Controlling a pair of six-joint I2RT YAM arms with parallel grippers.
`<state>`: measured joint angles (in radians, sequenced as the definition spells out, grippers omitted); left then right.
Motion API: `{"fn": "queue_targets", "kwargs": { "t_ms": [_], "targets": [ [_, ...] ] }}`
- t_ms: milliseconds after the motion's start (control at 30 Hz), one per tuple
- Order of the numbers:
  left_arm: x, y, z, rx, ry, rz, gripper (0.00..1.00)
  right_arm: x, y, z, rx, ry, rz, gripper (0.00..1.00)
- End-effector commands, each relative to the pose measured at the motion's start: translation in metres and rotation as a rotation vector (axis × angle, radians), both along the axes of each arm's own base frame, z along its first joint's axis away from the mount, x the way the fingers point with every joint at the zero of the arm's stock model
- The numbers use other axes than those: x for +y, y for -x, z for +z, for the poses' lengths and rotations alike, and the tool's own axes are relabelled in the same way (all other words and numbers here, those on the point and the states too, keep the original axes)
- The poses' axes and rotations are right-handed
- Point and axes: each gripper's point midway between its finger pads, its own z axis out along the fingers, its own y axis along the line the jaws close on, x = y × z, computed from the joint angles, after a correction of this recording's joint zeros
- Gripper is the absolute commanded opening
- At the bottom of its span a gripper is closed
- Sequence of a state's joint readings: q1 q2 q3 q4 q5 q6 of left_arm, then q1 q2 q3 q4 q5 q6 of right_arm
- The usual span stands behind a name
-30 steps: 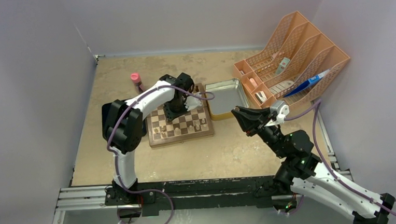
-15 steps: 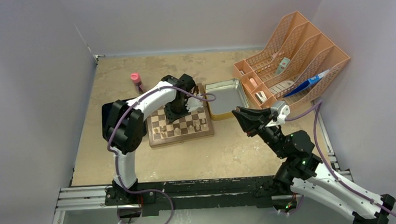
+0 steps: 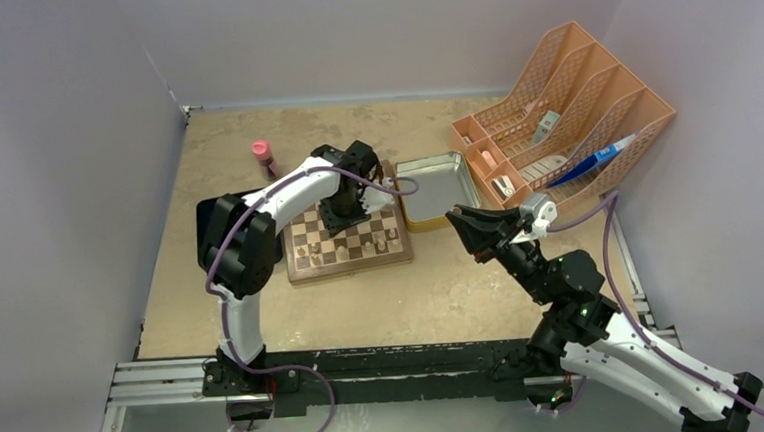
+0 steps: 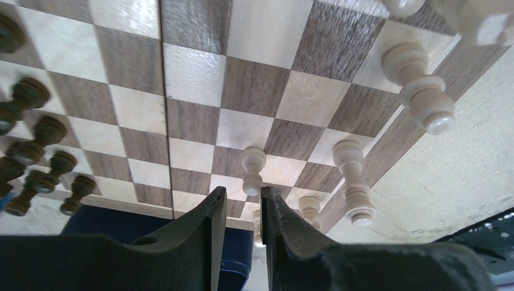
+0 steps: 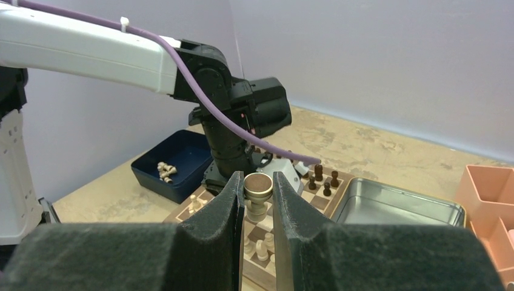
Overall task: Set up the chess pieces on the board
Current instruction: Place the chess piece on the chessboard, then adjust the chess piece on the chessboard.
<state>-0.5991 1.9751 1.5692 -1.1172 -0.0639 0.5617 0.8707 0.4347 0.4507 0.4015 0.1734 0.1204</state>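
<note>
checkered wooden board [image 4: 194, 73], turned pale chess pieces [image 4: 252, 171], black left gripper [image 4: 243, 200]

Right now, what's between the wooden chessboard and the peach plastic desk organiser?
An open rectangular metal tin, close beside the wooden chessboard; the top view shows it.

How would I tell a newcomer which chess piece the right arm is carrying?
Find the board mid-table; just right of it, by the metal tin, hangs the right gripper. Between its fingers sits a pale tan chess piece, round base toward the wrist camera. It alone is clamped; the rest stand on squares or lie in the blue tray.
</note>
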Motion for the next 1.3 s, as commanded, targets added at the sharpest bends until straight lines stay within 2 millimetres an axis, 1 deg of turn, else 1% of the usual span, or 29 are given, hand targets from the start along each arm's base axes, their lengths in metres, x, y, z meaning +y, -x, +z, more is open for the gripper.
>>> {"fn": "queue_targets", "kwargs": {
  "t_ms": [0, 33, 133, 200, 300, 367, 433, 500, 567, 600, 700, 767, 800, 900, 1033, 1133, 1267],
  "targets": [
    [-0.031, -0.023, 0.046, -0.177, 0.19, -0.019, 0.27, -0.002, 0.003, 0.031, -0.051, -0.067, 0.002, 0.12],
    [-0.035, -0.025, 0.051, -0.202, 0.223, -0.014, 0.27, -0.002, 0.003, 0.031, -0.051, -0.067, 0.002, 0.12],
    [-0.048, -0.03, 0.075, -0.288, 0.338, 0.006, 0.28, -0.003, 0.002, 0.031, -0.048, -0.07, -0.001, 0.12],
    [-0.052, -0.034, 0.095, -0.363, 0.408, 0.027, 0.29, -0.004, 0.002, 0.031, -0.048, -0.076, -0.006, 0.12],
    [-0.061, -0.036, 0.118, -0.436, 0.52, 0.05, 0.29, -0.004, 0.003, 0.031, -0.045, -0.081, -0.004, 0.12],
    [-0.063, -0.038, 0.134, -0.494, 0.582, 0.096, 0.29, -0.003, 0.002, 0.029, -0.039, -0.083, -0.002, 0.12],
    [-0.057, -0.046, 0.146, -0.559, 0.63, 0.212, 0.29, -0.002, 0.002, 0.028, -0.032, -0.086, 0.0, 0.12],
    [-0.044, -0.057, 0.156, -0.633, 0.637, 0.399, 0.29, -0.001, 0.002, 0.025, -0.026, -0.086, 0.005, 0.12],
    [-0.037, -0.055, 0.159, -0.614, 0.65, 0.529, 0.28, 0.001, 0.001, 0.023, -0.017, -0.088, 0.007, 0.12],
    [-0.037, -0.052, 0.16, -0.589, 0.67, 0.586, 0.28, 0.002, 0.001, 0.021, -0.012, -0.089, 0.012, 0.12],
    [-0.039, -0.04, 0.158, -0.498, 0.737, 0.721, 0.28, 0.004, 0.0, 0.018, 0.0, -0.093, 0.017, 0.12],
    [-0.039, -0.035, 0.15, -0.454, 0.782, 0.795, 0.26, 0.005, 0.0, 0.016, 0.007, -0.098, 0.021, 0.12],
    [-0.042, -0.031, 0.146, -0.423, 0.812, 0.808, 0.26, 0.006, 0.0, 0.015, 0.012, -0.1, 0.022, 0.12],
    [-0.044, -0.024, 0.132, -0.37, 0.845, 0.876, 0.25, 0.008, -0.001, 0.011, 0.026, -0.093, 0.026, 0.12],
    [-0.041, -0.022, 0.105, -0.347, 0.806, 0.899, 0.23, 0.007, -0.005, 0.006, 0.052, -0.081, 0.008, 0.12],
    [-0.033, -0.025, 0.088, -0.369, 0.754, 0.939, 0.21, 0.006, -0.004, 0.007, 0.049, -0.088, 0.007, 0.12],
    [-0.018, -0.028, 0.063, -0.402, 0.671, 0.987, 0.21, 0.006, -0.004, 0.009, 0.045, -0.091, 0.008, 0.12]
  ]
}}
